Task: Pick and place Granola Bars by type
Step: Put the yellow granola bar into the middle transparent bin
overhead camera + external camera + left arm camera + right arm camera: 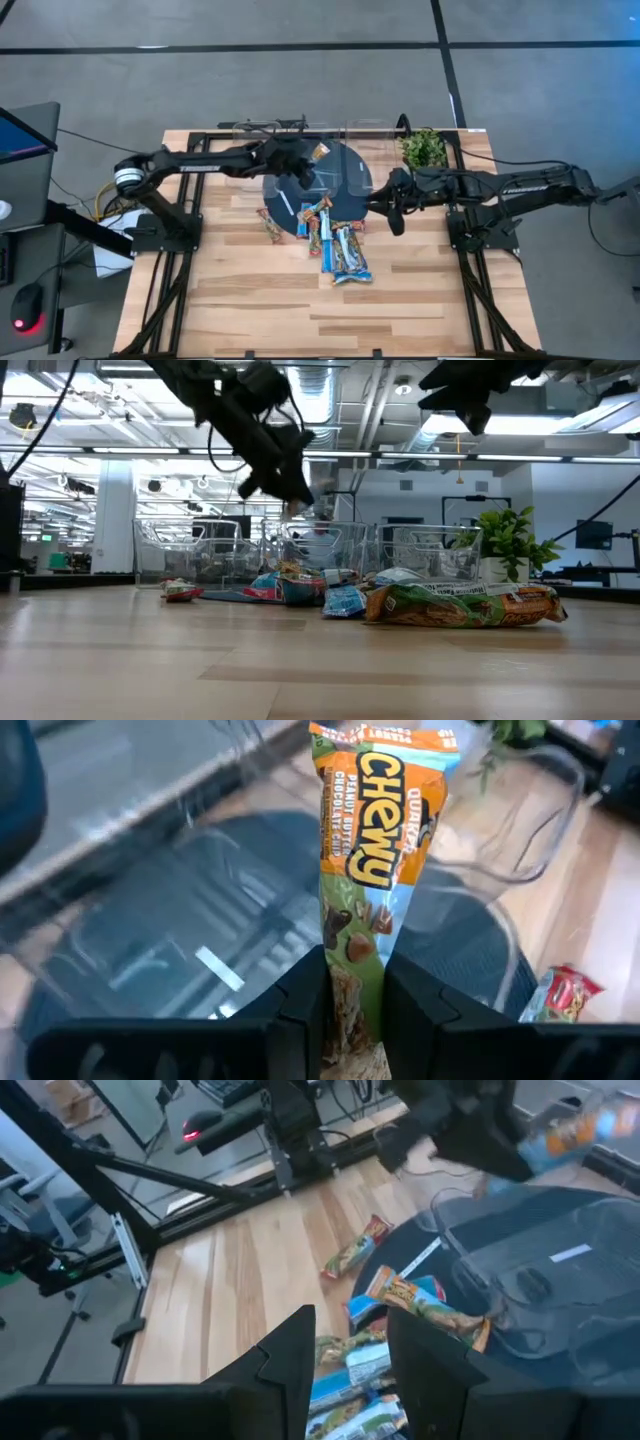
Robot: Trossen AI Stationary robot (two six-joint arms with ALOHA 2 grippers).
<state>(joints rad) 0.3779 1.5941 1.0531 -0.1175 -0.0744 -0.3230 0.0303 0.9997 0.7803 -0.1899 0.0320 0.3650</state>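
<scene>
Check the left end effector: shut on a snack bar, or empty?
Shut on a bar. In the left wrist view the left end effector pinches the lower end of an orange and green chewy bar above the clear bins.

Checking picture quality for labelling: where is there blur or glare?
Low view: ceiling lights glare, the near granola bar is soft. Left wrist view: the bar in the left hand is sharp, the background blurred. Right wrist view: the far arm is smeared.

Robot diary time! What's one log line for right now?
left pincer: shut on snack bar, raised above clear bins | right pincer: open, empty, above bar pile
</scene>
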